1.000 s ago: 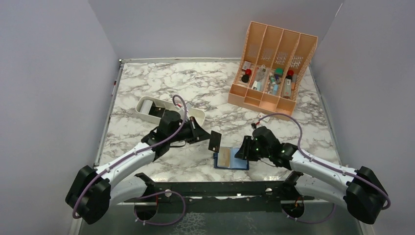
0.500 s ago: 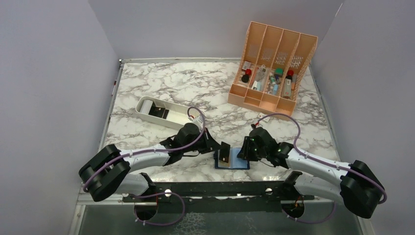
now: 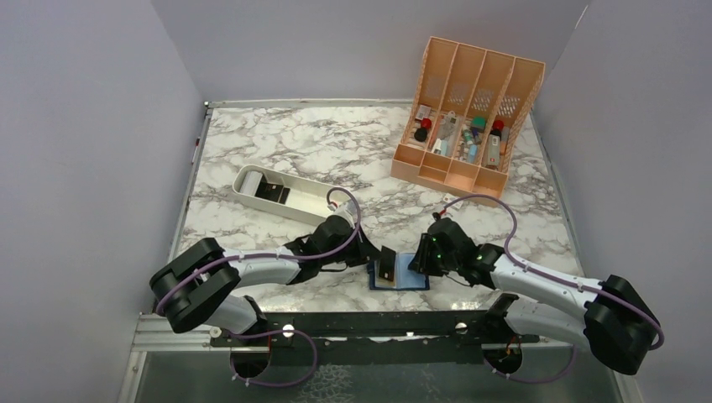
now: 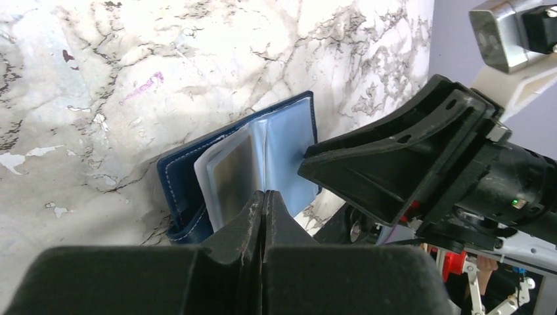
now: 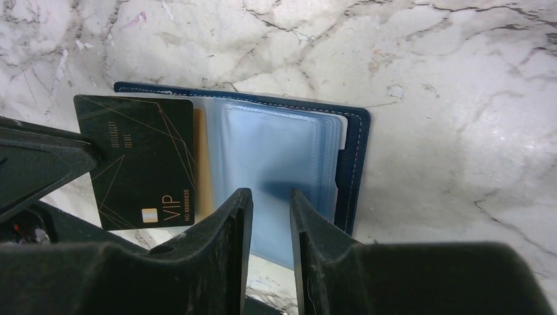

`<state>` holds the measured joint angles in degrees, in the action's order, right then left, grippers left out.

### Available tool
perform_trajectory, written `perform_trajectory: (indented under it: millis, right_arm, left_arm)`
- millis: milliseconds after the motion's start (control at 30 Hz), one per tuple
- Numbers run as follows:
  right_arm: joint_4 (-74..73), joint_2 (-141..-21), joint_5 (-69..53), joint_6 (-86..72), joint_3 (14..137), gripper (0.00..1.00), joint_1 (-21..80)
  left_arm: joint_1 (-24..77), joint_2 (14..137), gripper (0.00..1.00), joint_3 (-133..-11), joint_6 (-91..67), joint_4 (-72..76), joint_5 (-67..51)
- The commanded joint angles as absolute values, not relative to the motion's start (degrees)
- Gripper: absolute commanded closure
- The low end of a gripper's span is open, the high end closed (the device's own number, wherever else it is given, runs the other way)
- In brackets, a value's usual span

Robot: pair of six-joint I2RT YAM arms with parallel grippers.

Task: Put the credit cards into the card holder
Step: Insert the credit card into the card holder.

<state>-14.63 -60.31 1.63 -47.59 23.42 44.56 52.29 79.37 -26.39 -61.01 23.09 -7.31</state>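
Marble-patterned bench (image 3: 277,151) carried the dark navy-blue folding card holder (image 5: 276,141), open near its near edge. We saw the left end effector (image 4: 265,197) pinching a black plastic VIP credit card (image 5: 141,161) just over the left pockets, not yet inside. The right end effector (image 5: 266,197), fingers slightly apart, rested on the clear sleeves (image 4: 289,151). A thin tan card (image 5: 202,164) seemed already stored.

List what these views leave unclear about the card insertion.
Right wrist view: the black VIP credit card covers most of a tan card in the navy folding card holder.
Left wrist view: the edge-on angle hides the black card's face.
Top view: too small to tell whether the black card's edge is inside a pocket.
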Motion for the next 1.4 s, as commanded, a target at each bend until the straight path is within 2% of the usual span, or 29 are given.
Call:
perform_trajectory:
  millis: [0, 767, 1167, 1367]
  right_arm:
    - [-20.6, -59.1, 6.0, -48.4, 25.3, 0.67, 44.7]
    - [-28.1, -56.3, 10.5, -50.2, 28.5, 0.63, 44.7]
    - [-28.0, -58.5, 10.2, -53.2, 25.8, 0.61, 44.7]
    - [-23.7, -59.0, 6.1, -54.2, 21.5, 0.64, 44.7]
  left_arm:
    - [53.5, 81.0, 1.0, -27.2, -61.9, 25.6, -4.4]
    - [56.0, 82.6, 1.0, -25.9, -62.9, 27.2, -1.0]
    - [57.2, 81.9, 1.0, -27.2, -64.3, 27.4, -1.5]
    - [58.5, 82.7, 1.0, -27.2, -66.5, 29.8, -1.6]
